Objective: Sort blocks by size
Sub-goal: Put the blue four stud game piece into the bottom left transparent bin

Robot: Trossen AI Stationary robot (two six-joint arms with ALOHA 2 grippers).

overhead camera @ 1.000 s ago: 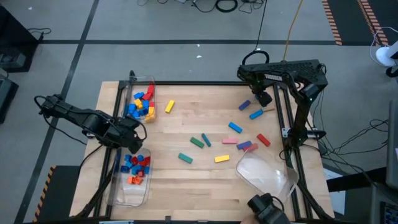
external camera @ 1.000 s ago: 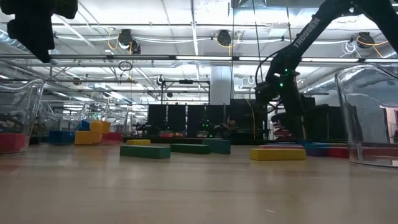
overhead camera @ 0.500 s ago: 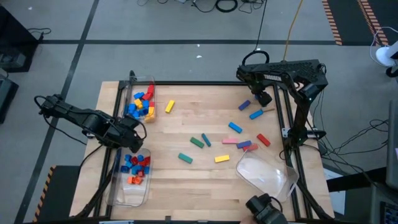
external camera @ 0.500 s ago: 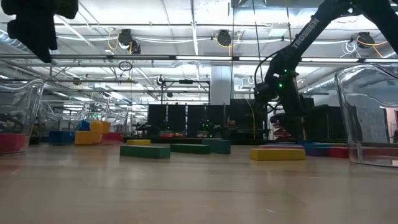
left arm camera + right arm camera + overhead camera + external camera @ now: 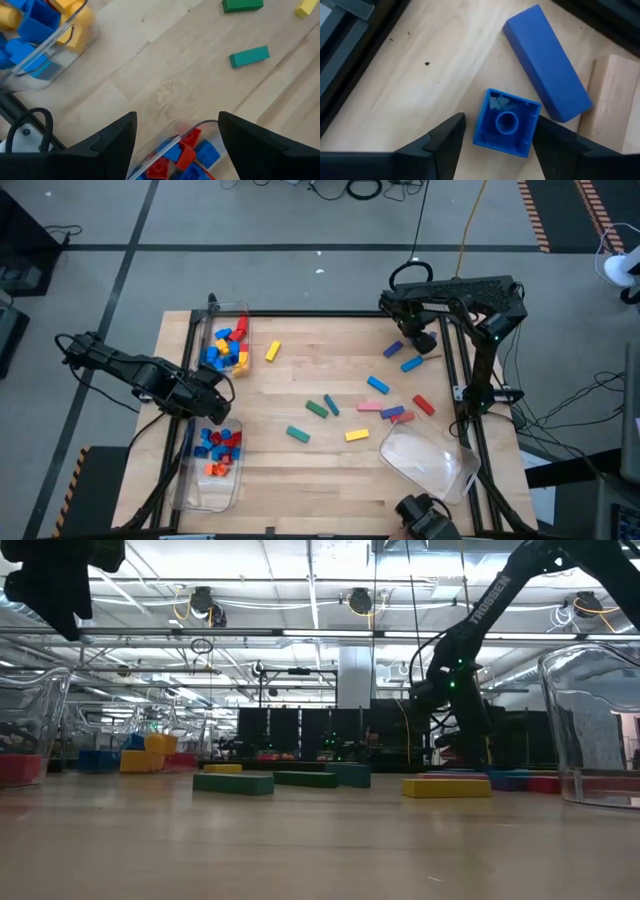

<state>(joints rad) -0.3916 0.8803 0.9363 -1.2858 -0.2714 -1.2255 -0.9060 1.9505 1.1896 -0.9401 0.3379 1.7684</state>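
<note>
We see the right claw [image 5: 495, 137] spread, straddling a small blue cube brick [image 5: 506, 123] on the counter [image 5: 445, 60], fingers either side, not clamped. A longer blue bar [image 5: 547, 62] lies just past the cube. Left claw [image 5: 175, 132] is spread too, holding nothing, over the near bin [image 5: 165, 150] of red and blue bricks. Loose long bricks [image 5: 345, 410] scatter mid-counter.

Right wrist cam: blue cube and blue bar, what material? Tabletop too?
Blue cube: likely molded plastic, with crisp walls and a round socket in its hollow upturned face. Blue bar: probably plastic too, smooth, satin, uniform colour. Tabletop: wood, judging by visible grain and plank seams, matte finish.
</note>
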